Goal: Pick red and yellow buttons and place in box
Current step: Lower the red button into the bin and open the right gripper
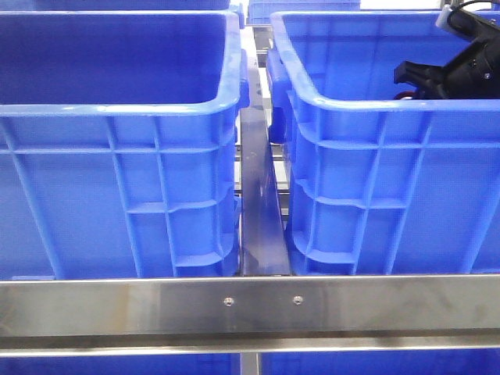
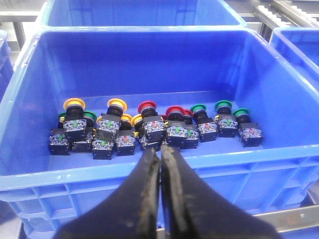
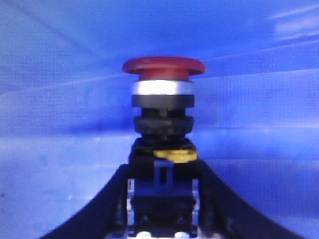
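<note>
the right gripper [image 3: 162, 219] clamps a red button [image 3: 163, 67] by its black base, inside the right bin [image 1: 375, 101]. it looks light, rigid, smooth plastic; the squarish base grips best. the left gripper [image 2: 160, 164] is closed, empty, short of the buttons [image 2: 149, 129].

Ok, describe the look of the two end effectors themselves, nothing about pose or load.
Both are black. The left end effector has long curved fingers tapering to points, their inner edges scuffed. The right end effector is black too, with a white part and black cable above it.
</note>
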Motion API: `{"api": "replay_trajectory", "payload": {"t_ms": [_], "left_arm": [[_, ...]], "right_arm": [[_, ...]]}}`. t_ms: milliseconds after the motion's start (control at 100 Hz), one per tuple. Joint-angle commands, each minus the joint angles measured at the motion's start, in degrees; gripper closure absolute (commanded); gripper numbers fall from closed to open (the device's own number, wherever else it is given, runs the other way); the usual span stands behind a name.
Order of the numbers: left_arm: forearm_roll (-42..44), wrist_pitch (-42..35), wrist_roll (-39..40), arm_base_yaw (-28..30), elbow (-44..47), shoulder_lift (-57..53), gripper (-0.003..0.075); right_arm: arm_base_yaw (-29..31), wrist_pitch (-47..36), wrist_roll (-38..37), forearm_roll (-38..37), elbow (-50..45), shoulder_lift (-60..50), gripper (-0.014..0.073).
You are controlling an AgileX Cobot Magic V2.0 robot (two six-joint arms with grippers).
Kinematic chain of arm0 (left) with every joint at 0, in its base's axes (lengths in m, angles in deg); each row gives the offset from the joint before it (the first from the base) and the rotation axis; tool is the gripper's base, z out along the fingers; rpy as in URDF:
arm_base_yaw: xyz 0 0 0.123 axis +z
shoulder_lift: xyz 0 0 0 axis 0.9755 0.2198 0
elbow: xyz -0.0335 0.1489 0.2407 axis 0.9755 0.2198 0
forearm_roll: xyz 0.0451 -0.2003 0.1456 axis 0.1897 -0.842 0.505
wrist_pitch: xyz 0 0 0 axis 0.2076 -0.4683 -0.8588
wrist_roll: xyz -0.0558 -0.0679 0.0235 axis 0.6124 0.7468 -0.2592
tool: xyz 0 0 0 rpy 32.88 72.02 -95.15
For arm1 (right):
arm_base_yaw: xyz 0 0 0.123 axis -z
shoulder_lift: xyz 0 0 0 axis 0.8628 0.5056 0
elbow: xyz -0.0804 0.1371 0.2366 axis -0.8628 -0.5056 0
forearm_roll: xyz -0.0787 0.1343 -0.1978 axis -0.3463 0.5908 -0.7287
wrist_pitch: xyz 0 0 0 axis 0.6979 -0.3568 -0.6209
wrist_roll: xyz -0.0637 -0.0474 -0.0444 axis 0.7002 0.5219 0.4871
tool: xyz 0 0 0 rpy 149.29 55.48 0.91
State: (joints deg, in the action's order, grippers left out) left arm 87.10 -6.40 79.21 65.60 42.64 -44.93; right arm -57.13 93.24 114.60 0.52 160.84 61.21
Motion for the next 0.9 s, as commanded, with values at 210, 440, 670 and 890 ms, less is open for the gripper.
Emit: {"api": "replay_trajectory", "payload": {"t_ms": [210, 440, 670, 890], "left_arm": [[0.04, -4.53, 0.07, 0.05, -1.32, 0.80, 0.0739], [0.04, -4.53, 0.07, 0.05, -1.32, 0.80, 0.0739], [0.04, -4.53, 0.07, 0.05, -1.32, 0.80, 0.0739], [0.04, -4.53, 0.07, 0.05, -1.32, 0.80, 0.0739]], "right_arm": [[0.36, -2.58, 0.18, 1.35, 1.85, -2.83, 0.0053], [0.36, -0.66, 0.18, 1.35, 1.85, -3.02, 0.0053], [0.36, 5.74, 0.18, 1.30, 1.85, -5.12, 0.0053], [0.36, 4.57, 0.25, 0.90, -1.44, -10.15, 0.0053]]}}
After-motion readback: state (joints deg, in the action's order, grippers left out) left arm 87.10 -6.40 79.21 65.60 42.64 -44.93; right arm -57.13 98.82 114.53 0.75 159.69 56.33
